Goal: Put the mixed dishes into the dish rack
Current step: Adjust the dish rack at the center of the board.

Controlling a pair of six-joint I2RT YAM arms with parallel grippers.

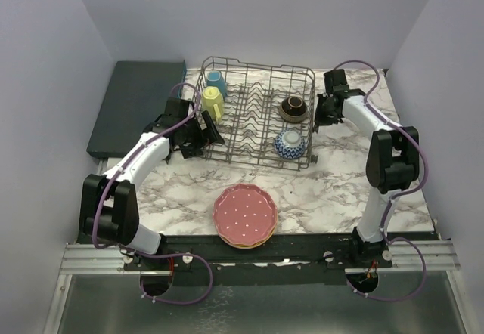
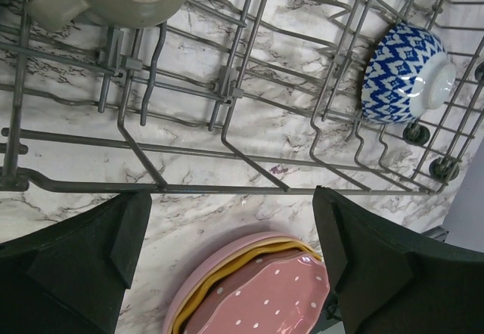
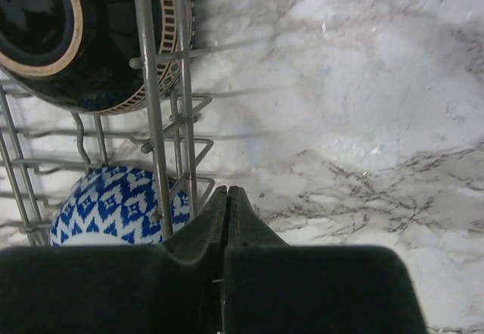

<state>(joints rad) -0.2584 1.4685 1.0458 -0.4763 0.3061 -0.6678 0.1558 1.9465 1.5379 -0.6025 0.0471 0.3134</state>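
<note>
Marble tabletop [image 1: 340, 190] carries the dish rack [image 1: 251, 119], where we see a blue mug [image 1: 215, 81], a yellow mug [image 1: 213, 104], a brown bowl [image 1: 293, 108] and a blue bowl [image 1: 290, 144]. A stack of plates [image 1: 245, 214], pink on top, lies in front of it. Our left gripper [image 1: 203, 134] hangs spread wide at the rack's left side, and our right gripper [image 1: 321, 113] is pressed together on nothing beside its right side.

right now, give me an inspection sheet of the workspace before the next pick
surface: white marbled table.
job's things: dish rack holds blue mug, yellow mug, brown bowl, blue patterned bowl; plate stack, pink on top, on the table in front.
clutter: dark teal slab, far left.
grippers: left gripper open, empty, by the rack's left side; right gripper shut, empty, by its right side.
cables: purple cables hang in loops, none seen snagged.
surroundings: plain pale walls on three sides.
</note>
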